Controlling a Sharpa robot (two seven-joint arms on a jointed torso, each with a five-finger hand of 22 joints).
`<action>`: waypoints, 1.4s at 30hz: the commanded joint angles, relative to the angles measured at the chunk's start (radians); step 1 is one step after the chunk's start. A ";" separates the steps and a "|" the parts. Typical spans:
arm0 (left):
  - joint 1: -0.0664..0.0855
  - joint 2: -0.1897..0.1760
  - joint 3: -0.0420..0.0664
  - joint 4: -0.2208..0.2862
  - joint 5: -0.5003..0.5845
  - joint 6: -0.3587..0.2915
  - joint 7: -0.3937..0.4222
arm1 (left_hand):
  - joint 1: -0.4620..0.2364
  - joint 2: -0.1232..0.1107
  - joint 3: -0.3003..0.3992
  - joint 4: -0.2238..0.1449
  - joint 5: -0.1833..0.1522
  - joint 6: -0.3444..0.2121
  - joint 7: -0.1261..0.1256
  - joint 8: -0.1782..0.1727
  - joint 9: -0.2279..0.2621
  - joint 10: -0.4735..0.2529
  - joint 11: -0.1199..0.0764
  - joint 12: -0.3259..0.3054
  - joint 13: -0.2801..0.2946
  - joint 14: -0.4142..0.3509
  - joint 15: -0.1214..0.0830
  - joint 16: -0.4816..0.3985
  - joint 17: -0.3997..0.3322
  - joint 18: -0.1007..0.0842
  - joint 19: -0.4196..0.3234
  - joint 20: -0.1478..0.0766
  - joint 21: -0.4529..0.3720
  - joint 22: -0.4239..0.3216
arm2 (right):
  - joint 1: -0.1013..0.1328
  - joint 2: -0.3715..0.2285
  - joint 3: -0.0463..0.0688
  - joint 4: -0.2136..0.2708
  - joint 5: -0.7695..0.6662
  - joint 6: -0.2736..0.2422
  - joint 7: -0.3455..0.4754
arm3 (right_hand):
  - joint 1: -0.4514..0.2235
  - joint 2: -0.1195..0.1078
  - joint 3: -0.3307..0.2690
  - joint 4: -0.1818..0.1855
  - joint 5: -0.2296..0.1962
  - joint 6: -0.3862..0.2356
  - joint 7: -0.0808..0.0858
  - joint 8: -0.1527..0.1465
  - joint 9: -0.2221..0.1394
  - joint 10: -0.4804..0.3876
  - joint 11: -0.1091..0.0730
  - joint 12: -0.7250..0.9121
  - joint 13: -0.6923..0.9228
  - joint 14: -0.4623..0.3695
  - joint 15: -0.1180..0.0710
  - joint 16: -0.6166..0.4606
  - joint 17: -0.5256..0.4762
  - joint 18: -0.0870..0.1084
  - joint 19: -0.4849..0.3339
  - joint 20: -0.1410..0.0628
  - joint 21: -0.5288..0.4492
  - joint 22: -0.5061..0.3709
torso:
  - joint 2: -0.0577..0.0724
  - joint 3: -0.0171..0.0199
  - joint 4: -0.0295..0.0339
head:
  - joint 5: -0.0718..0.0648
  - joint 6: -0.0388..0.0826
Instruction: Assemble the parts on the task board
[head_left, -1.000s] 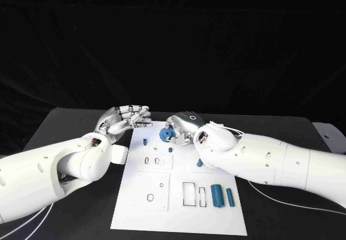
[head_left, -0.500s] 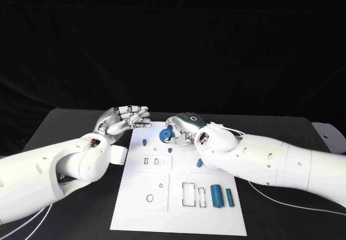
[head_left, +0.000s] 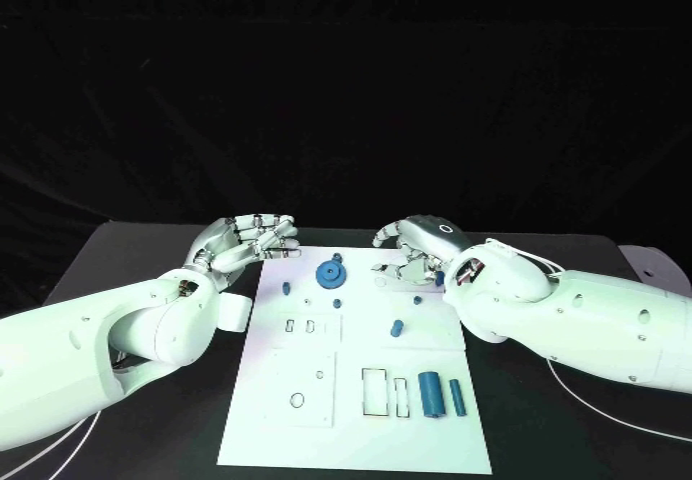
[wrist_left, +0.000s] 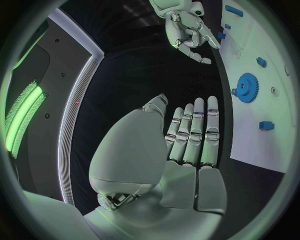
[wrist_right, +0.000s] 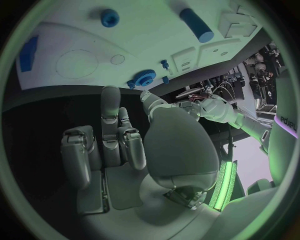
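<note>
**Both hands empty over the board's far end, gear lying free**

The left hand (head_left: 245, 240) hovers at the far left corner of the board (head_left: 274, 430), over the black table (head_left: 130, 250). Its fingers (wrist_left: 194, 135) are stretched out straight, side by side, and hold nothing.

On the board, just right of that hand, a small blue peg (head_left: 286, 288) stands near the left edge. Next to it lies the blue gear (head_left: 332, 273), flat on the white surface with a smaller blue piece (head_left: 333, 301) just below it toward the robot; neither hand touches the gear. In the left wrist view the gear (wrist_left: 247, 87) sits on the board (wrist_left: 262, 145) apart from both hands. Further along, a short blue pin (head_left: 395, 326) lies near the board's middle. Toward the near right corner a thick blue cylinder (head_left: 430, 393) and a thinner blue rod (head_left: 457, 396) lie side by side, beside a rectangular slot (head_left: 375, 388).

The right hand (head_left: 414, 250) hovers at the far right end of the board, just right of the gear and apart from it. Its fingers (wrist_right: 109, 125) are partly curled, spread, and grip nothing; the right wrist view shows the gear (wrist_right: 144, 78) lying beyond the fingertips on the board (wrist_right: 144, 40).
</note>
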 joint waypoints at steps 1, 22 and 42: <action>0.001 -0.003 0.001 0.003 -0.004 0.011 0.006 | 0.004 -0.005 0.006 0.001 -0.007 0.002 0.020 -0.006 -0.002 0.006 -0.001 -0.005 -0.001 0.000 -0.001 -0.006 0.001 0.015 0.008 -0.001 -0.005 -0.001 | 0.006 -0.021 0.000 0.024 0.097 0.017 0.045 | 0.012 -0.002 0.005 0.001 0.016 0.003 0.002 -0.006 -0.001 0.106 -0.005 0.005 0.263 -0.001 0.000 0.007 -0.001 -0.007 0.103 0.000 0.004 0.263 | 0.000 0.0035 -0.0153 | 0.003 0.005; 0.001 0.012 0.001 -0.010 -0.004 0.014 0.006 | 0.004 -0.005 0.007 0.001 -0.007 0.002 0.020 -0.006 -0.002 0.006 -0.001 -0.006 -0.001 -0.001 0.000 -0.007 0.002 0.014 0.008 -0.001 -0.006 -0.002 | 0.009 0.147 -0.008 -0.111 0.159 0.155 0.032 | 0.025 0.018 0.029 0.007 0.055 -0.055 -0.027 -0.061 -0.034 0.106 -0.032 0.005 0.263 -0.001 -0.020 0.006 -0.004 -0.007 0.103 -0.018 0.004 0.263 | 0.001 0.0020 -0.0114 | 0.013 -0.004; 0.001 0.020 0.001 -0.016 -0.004 0.016 0.005 | 0.005 -0.006 0.009 0.001 -0.007 0.003 0.019 -0.006 -0.002 0.007 -0.001 -0.007 -0.001 -0.001 0.000 -0.008 0.003 0.014 0.008 -0.001 -0.006 -0.002 | -0.013 0.243 -0.013 -0.205 0.150 0.185 0.006 | 0.024 0.021 0.032 0.008 0.058 -0.066 -0.028 -0.066 -0.040 0.106 -0.035 0.005 0.263 -0.001 -0.023 0.005 -0.005 -0.007 0.103 -0.020 0.004 0.263 | 0.000 0.0038 -0.0143 | 0.022 -0.013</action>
